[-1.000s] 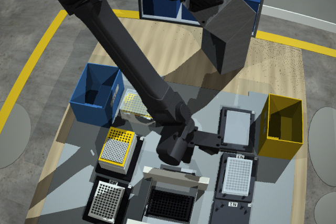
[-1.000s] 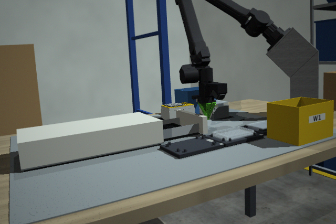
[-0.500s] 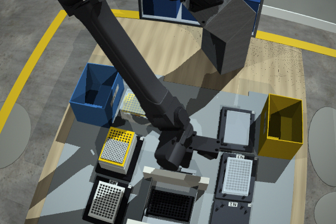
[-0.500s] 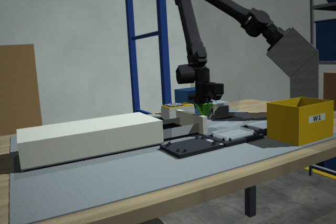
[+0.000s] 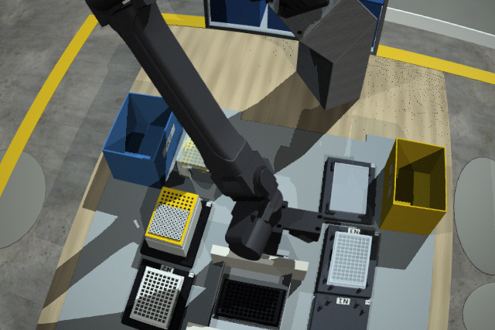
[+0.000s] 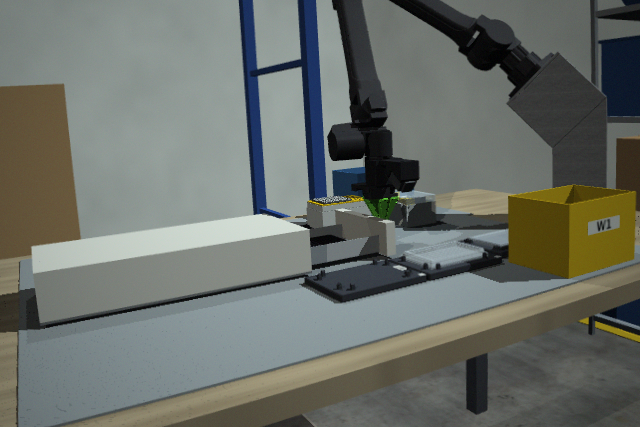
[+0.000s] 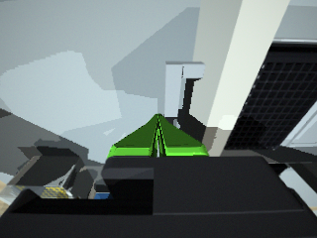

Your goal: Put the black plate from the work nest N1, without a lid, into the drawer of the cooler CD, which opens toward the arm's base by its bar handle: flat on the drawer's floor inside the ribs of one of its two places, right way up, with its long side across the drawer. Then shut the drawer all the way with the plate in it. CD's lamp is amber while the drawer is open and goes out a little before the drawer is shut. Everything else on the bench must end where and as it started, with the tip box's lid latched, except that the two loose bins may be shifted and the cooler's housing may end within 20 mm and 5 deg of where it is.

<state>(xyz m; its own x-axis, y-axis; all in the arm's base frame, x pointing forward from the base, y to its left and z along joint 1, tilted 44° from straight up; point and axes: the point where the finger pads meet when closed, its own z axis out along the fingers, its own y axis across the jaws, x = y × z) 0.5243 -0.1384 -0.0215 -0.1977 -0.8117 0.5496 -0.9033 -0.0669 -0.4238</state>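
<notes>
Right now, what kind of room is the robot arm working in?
Probably a lab workbench in a workshop or storeroom. Well plates sit in nests, a tip box stands nearby, and blue shelving rises behind the bench.

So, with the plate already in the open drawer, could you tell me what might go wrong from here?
1. The shut gripper holds nothing and stands just behind the drawer front. If it pushes off-centre, the drawer could skew or the cooler could shift.
2. A hard push could jolt the black plate off its place.
3. The wrist hangs low near the clear plate in the next nest; a sideways swing could knock it.
</notes>
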